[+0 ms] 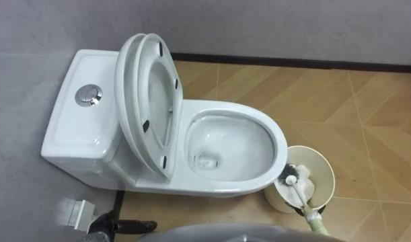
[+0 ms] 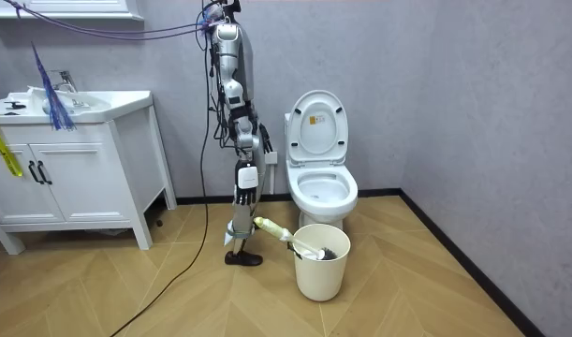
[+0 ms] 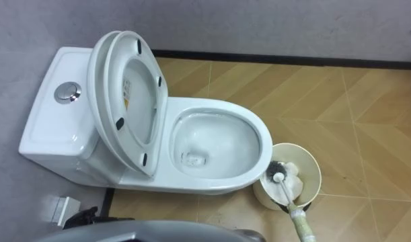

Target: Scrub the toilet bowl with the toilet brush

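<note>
The white toilet (image 1: 232, 144) stands before me with its lid and seat (image 1: 148, 101) raised against the tank (image 1: 84, 111), and the bowl is open. The toilet brush (image 1: 294, 185) lies tilted with its dark head in the cream bucket (image 1: 323, 178) to the right of the bowl. Its pale handle (image 1: 313, 220) slants out over the bucket's rim toward me. My left hand (image 1: 121, 226) shows dark and low at the lower left, near the tank's base and away from the brush. In the room view my right hand (image 2: 247, 183) hangs by my side, above the toilet brush handle's end (image 2: 267, 227).
I stand at the room view's left of the toilet, facing it. The grey wall (image 1: 292, 27) with its dark skirting runs behind the tank. A white vanity with a basin (image 2: 70, 159) stands further off at the room view's left. Wood floor (image 1: 366, 114) lies open to the right.
</note>
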